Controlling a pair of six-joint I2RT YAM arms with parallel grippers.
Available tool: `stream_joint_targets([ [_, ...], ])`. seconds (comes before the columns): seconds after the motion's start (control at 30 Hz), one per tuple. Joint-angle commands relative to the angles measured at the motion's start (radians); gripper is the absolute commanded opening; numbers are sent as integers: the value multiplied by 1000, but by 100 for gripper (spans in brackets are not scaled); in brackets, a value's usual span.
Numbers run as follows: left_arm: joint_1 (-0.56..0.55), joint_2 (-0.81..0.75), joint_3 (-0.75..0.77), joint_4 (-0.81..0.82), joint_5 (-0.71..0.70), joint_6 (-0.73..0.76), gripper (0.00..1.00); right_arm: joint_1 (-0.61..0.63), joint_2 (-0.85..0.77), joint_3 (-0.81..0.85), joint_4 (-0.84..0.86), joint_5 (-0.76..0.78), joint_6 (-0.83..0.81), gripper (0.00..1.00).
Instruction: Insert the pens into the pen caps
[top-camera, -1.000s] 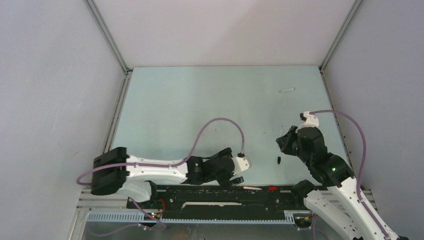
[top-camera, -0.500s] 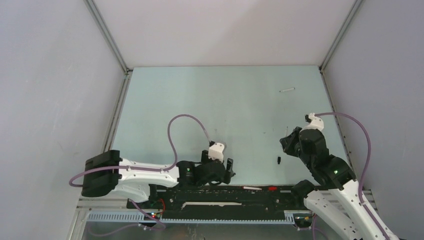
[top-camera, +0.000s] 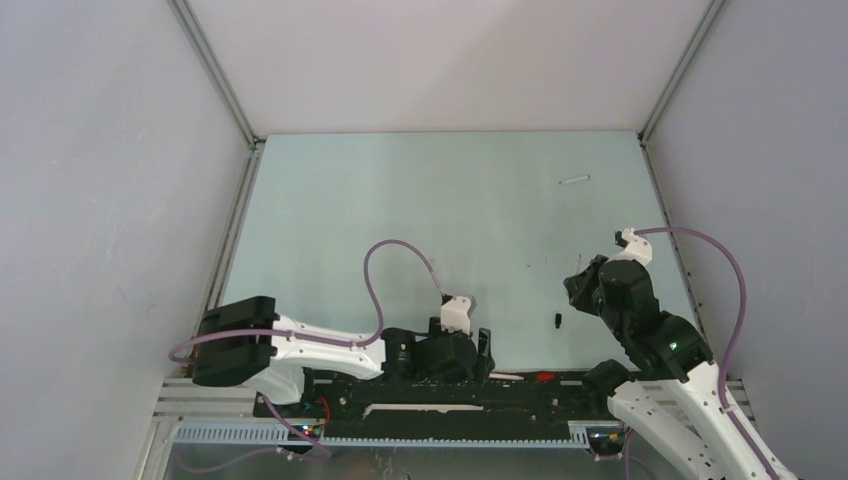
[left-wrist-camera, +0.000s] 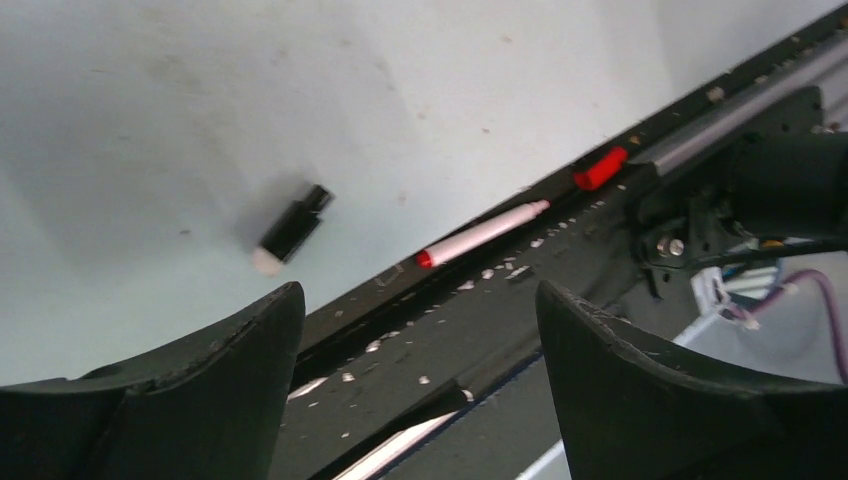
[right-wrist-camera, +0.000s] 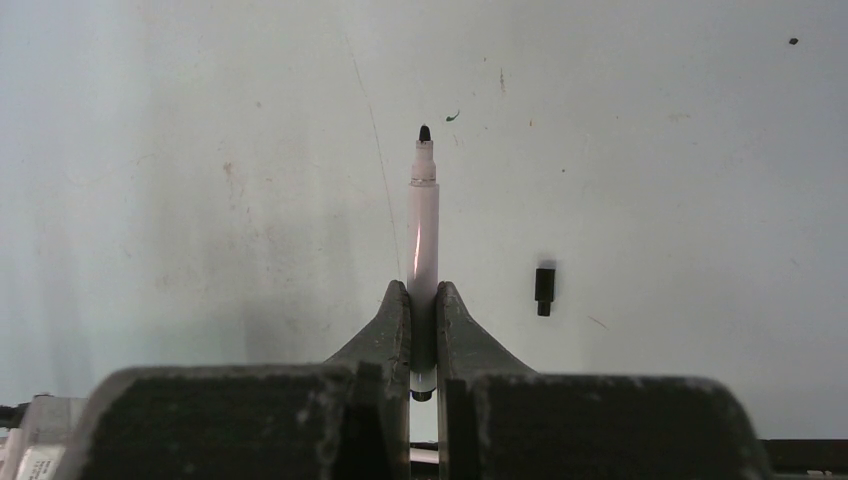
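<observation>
My right gripper (right-wrist-camera: 422, 292) is shut on a white pen (right-wrist-camera: 422, 225), which points away with its black nib bare. A black pen cap (right-wrist-camera: 544, 290) lies on the table just right of that pen, also seen in the top view (top-camera: 557, 320) and the left wrist view (left-wrist-camera: 292, 228). My left gripper (left-wrist-camera: 418, 300) hangs open and empty at the table's near edge (top-camera: 483, 352). Ahead of it, a white pen with a red tip (left-wrist-camera: 480, 233) lies along the black rail, a red cap (left-wrist-camera: 600, 168) beyond it. Another white pen (top-camera: 573, 180) lies far back right.
The black mounting rail (top-camera: 440, 390) runs along the near edge, speckled with white flecks. Grey walls close in the table on the left, back and right. The right arm (top-camera: 660, 345) stands over the table's right side.
The left wrist has turned upright, drawn back left, then come right again along the near edge, its jaws slightly narrower. The right gripper has shifted a little right, still holding its pen.
</observation>
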Motion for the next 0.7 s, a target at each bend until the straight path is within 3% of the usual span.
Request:
stream_joint_targets([
  [0.0, 4, 31, -6, 177, 98, 0, 88, 2, 7, 13, 13, 25, 12, 0],
  [0.27, 17, 88, 3, 173, 129, -7, 88, 3, 19, 13, 18, 24, 10, 0],
  [0.43, 75, 130, -66, 288, 217, -30, 88, 3, 18, 14, 28, 17, 8, 0],
  [0.67, 110, 147, -98, 309, 224, -30, 87, 2, 31, 13, 29, 11, 13, 0],
])
